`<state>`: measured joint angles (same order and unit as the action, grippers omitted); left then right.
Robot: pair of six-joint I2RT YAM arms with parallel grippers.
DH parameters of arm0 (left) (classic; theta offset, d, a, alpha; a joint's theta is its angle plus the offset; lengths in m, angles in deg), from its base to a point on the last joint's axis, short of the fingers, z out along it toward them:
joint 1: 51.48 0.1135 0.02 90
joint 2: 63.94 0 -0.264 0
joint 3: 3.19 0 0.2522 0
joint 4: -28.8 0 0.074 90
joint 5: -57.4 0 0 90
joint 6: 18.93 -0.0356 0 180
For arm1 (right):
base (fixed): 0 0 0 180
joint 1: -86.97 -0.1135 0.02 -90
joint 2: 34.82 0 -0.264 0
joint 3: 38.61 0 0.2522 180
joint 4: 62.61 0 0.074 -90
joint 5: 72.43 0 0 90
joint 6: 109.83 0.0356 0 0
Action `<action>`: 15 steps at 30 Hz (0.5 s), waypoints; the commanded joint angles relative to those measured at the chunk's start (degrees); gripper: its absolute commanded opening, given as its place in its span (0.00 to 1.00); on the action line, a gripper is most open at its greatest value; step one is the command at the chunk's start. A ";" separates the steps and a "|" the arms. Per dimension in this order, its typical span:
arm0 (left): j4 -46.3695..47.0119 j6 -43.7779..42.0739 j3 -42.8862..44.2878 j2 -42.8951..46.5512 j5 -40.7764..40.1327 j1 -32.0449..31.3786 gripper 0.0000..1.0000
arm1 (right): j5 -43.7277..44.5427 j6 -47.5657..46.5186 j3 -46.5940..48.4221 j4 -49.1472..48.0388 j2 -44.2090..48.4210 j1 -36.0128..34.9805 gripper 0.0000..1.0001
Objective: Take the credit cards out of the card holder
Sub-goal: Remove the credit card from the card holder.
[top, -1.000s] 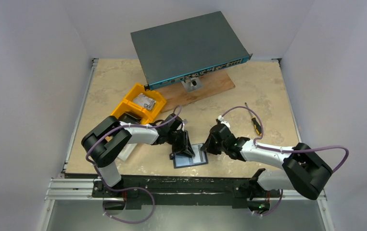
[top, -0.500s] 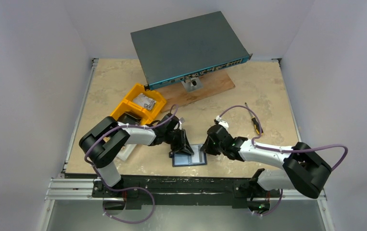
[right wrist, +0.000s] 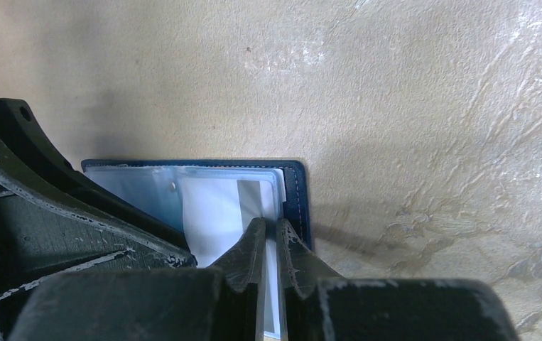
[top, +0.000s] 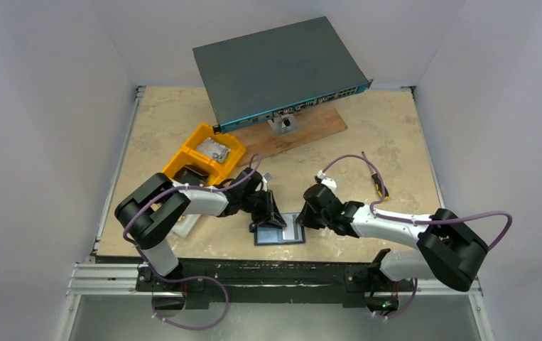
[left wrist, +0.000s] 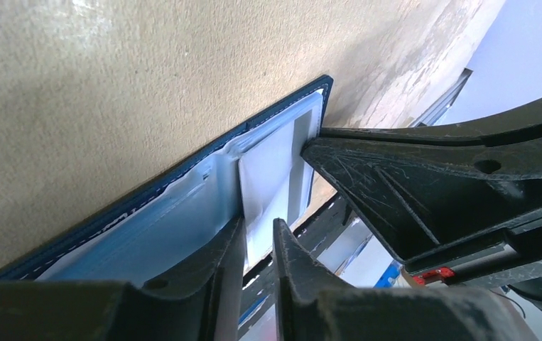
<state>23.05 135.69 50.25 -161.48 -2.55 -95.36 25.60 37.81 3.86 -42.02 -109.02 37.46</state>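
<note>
**Card Extraction: Fault Conditions**

The holder (top: 280, 231) lies open by the desk's (top: 388, 128) near edge, midway along, with one card (left wrist: 268, 181) showing at its clear sleeve. The right claw (right wrist: 268, 238) is pinched tight on the sleeve's edge, just beyond the card's striped end. The left claw (left wrist: 257, 238) is narrow, jaws astride the same card; we cannot tell whether it grips.

We expect two faults: opposed pulls bending the card, or the holder, which the right claw holds at one edge, lifting with it.

The bin (top: 207, 153), switch (top: 278, 67) and screwdriver (top: 379, 185) lie well apart. Only the claws crowd each other.

Left gripper (top: 271, 217) and right gripper (top: 303, 215) crowd the card holder (top: 282, 233); tabletop (top: 396, 135) beyond lies open.
</note>
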 commanded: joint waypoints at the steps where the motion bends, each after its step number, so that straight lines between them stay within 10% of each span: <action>1: 10.57 2.26 2.18 -0.50 0.46 -0.36 0.22 | -3.98 -0.52 -0.97 6.58 -2.18 -2.12 0.00; 15: 19.24 9.10 -0.01 -1.52 0.76 -1.11 0.18 | -4.06 0.31 -2.09 6.13 -0.92 -2.95 0.00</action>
<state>27.01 139.80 49.75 -163.69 -0.76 -95.77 26.93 37.79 3.84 -41.65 -108.64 37.04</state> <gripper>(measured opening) 0.217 0.029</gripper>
